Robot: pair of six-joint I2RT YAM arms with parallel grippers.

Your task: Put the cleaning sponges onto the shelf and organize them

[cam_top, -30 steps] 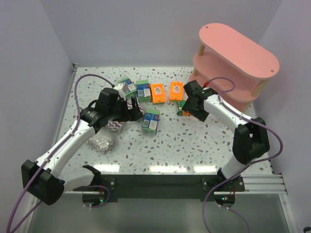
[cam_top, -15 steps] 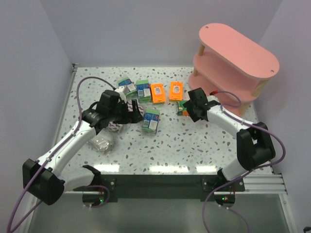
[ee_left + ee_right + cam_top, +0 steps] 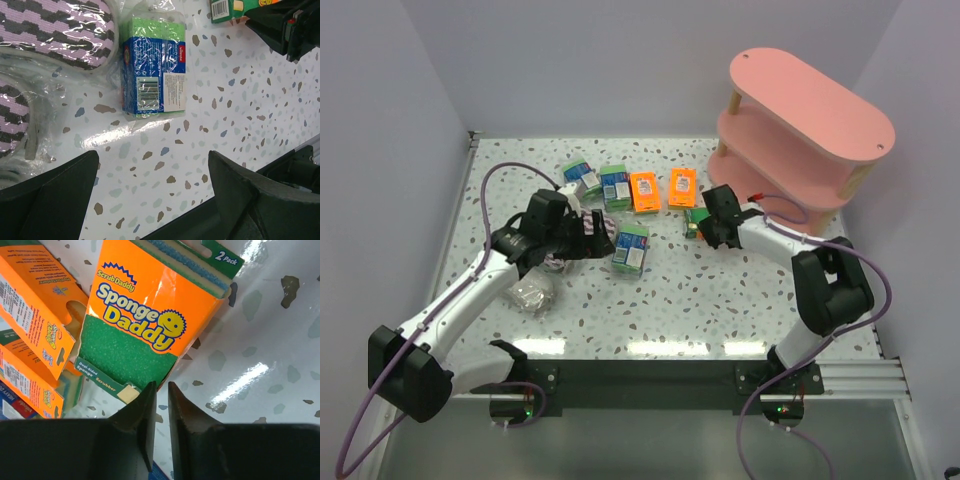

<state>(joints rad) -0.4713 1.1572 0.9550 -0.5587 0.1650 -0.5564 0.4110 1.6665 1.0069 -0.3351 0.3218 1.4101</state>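
Observation:
My right gripper (image 3: 161, 386) is almost shut, with only a thin slit between the fingers. Its tips touch the near corner of an orange-and-green sponge pack (image 3: 150, 305) lying flat on the table, and nothing shows in the slit. From above, that gripper (image 3: 703, 225) sits at this pack (image 3: 692, 218), left of the pink shelf (image 3: 810, 100). My left gripper (image 3: 152, 160) is wide open and empty, hovering just short of a green-and-blue pack (image 3: 155, 75). A purple zigzag sponge (image 3: 60, 30) lies beside that pack. Above, the left gripper (image 3: 600, 235) stands left of the same pack (image 3: 631, 247).
Two flat orange packs (image 3: 644, 190) (image 3: 682, 186) and two green-and-blue packs (image 3: 582, 176) (image 3: 615, 186) lie in a row at mid-table. A greyish wrapped sponge (image 3: 528, 292) lies under my left arm. The shelf's boards show nothing on them.
My right gripper has dropped towards the orange-and-green pack and its jaws have closed from wide to a thin slit. The left arm has barely shifted and stays open.

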